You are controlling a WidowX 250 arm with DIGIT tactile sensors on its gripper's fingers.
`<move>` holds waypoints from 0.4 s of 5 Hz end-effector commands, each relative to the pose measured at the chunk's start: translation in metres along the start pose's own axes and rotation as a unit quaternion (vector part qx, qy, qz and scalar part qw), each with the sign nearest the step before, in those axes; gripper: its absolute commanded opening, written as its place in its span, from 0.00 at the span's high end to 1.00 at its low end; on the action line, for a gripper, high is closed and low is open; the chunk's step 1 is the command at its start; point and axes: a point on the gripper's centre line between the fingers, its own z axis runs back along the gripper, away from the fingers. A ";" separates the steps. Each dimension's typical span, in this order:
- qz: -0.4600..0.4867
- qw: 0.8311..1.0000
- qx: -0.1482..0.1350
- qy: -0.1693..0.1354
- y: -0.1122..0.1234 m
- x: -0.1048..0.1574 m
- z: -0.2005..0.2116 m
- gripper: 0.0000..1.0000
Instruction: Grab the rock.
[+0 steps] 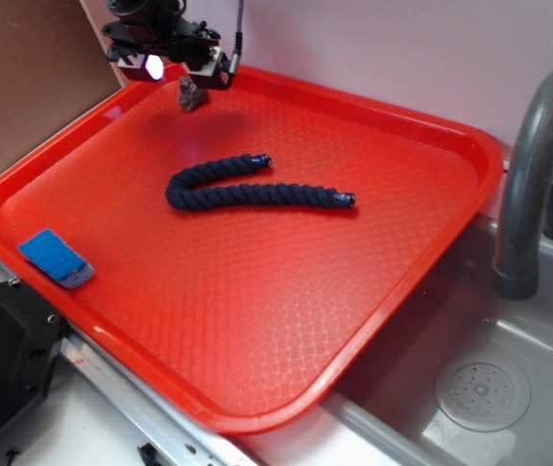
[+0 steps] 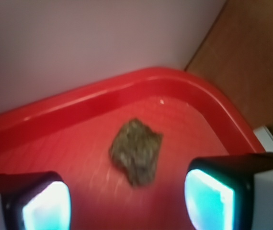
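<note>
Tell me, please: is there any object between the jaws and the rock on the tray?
No, nothing visible. The gripper is open, and the rock lies on bare red tray just ahead of it. The rope and the blue pad lie elsewhere on the tray.

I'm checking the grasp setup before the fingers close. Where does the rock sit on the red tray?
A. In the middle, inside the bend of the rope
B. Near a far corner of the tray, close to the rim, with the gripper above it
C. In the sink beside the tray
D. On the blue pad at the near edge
B: the rock lies by the tray corner under the gripper, apart from the rope and blue pad.
</note>
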 end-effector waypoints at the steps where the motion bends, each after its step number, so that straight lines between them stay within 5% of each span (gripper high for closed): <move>1: 0.005 1.000 0.003 -0.030 0.005 0.033 -0.009 0.00; 2: 0.006 1.000 -0.024 0.003 0.006 0.028 -0.034 1.00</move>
